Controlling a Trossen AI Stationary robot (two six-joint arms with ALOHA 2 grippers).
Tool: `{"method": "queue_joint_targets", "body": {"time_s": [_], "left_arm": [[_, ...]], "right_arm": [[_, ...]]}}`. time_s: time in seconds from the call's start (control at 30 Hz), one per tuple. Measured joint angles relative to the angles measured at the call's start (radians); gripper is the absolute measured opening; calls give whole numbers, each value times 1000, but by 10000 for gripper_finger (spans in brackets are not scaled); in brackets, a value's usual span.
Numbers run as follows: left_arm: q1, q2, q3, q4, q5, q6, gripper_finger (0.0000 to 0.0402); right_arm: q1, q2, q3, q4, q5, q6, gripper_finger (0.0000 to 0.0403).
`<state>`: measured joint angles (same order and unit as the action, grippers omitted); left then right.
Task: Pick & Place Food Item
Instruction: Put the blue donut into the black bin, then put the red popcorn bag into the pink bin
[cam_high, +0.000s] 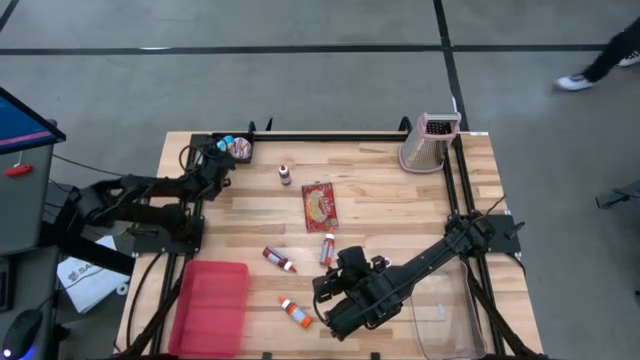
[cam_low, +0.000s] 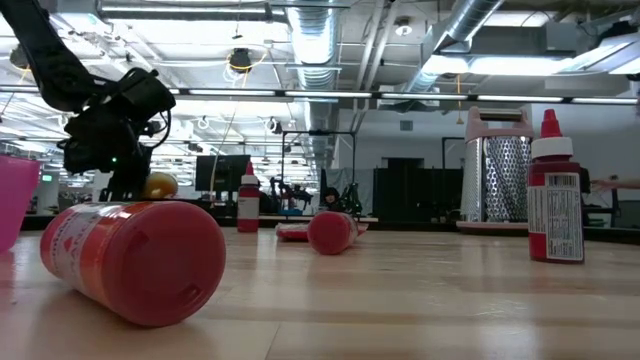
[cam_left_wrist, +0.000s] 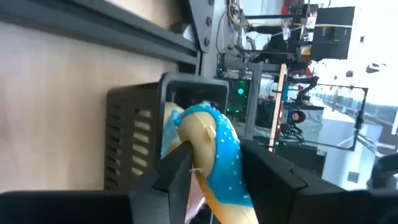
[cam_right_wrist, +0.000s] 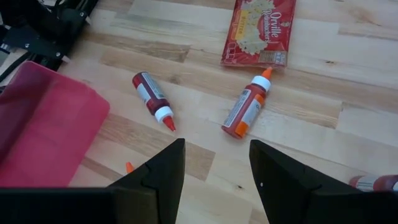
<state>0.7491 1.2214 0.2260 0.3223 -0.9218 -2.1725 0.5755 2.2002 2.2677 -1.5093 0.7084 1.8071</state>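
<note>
A donut with blue sprinkled frosting (cam_left_wrist: 214, 149) stands on edge between the fingers of my left gripper (cam_left_wrist: 217, 180). It is right at a small black basket (cam_left_wrist: 134, 124) in the table's far left corner (cam_high: 240, 150), where something pink also shows. In the low view the donut's yellow underside (cam_low: 160, 185) shows below that gripper (cam_low: 110, 140). My right gripper (cam_right_wrist: 214, 180) hangs open above the table's near middle (cam_high: 325, 292), with nothing between its fingers. My left gripper pinches the blue donut across its ring. One finger is on the tan underside (cam_left_wrist: 186, 149) and the other against the frosted side (cam_left_wrist: 238, 155). The fingers come nearly level from the table's left. The donut stands on edge, its far part in front of the basket's opening.
A popcorn bag (cam_high: 320, 206) lies mid-table. Red sauce bottles lie around it (cam_high: 279, 260) (cam_high: 327, 248) (cam_high: 296, 312), and a small one stands upright (cam_high: 285, 174). A red tray (cam_high: 210, 305) sits near left and a box grater (cam_high: 430, 142) far right.
</note>
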Motion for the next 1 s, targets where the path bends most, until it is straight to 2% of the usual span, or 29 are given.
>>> {"method": "queue_joint_targets", "body": {"time_s": [0.13, 0.3, 0.47, 0.7, 0.83, 1.0], "left_arm": [[31, 5, 0, 13, 7, 48, 156], [66, -3, 0, 107, 109, 154, 182], [68, -42, 0, 118, 126, 237, 200], [66, -180, 0, -69, 154, 307, 207], [53, -309, 0, -218, 168, 313, 207], [41, -485, 0, -372, 168, 423, 206]], "right_arm": [[0, 0, 0, 7, 0, 0, 172], [0, 0, 0, 20, 4, -1, 172], [3, 0, 0, 29, 17, -1, 173], [8, 0, 0, 29, 33, 7, 173], [8, 0, 0, 29, 53, 8, 173], [8, 0, 0, 27, 57, 3, 173]]}}
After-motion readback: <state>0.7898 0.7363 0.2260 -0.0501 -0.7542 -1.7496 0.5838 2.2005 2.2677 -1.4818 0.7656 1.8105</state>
